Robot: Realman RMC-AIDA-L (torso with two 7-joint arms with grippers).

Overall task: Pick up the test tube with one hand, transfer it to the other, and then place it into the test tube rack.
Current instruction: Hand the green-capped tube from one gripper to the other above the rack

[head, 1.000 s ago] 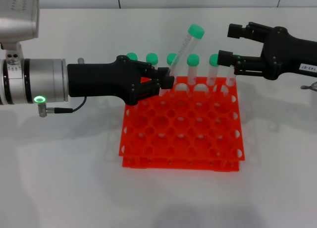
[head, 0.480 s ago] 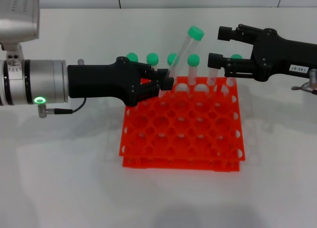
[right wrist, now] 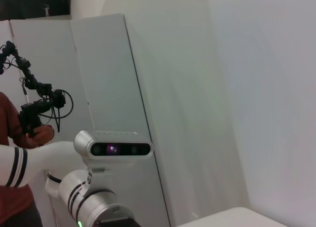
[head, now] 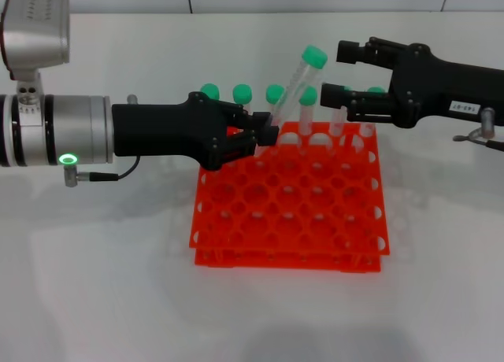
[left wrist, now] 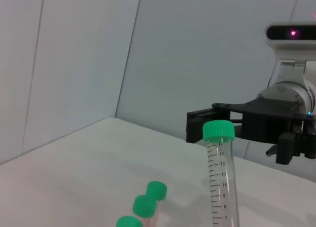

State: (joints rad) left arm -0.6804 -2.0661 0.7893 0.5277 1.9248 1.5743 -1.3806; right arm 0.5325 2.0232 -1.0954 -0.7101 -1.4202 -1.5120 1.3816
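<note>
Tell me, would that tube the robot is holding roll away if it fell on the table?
Probably yes: the tube is round and slim, so it would likely roll. It looks clear and empty, so it is likely light. The left gripper pinches it only near the bottom, tilted, so it might wobble when the open right gripper takes it.

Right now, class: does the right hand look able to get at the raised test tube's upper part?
Probably yes. The right hand is open beside the green cap of the test tube, with nothing between them. The left hand grips only the tube's lower end, above the test tube rack.
</note>
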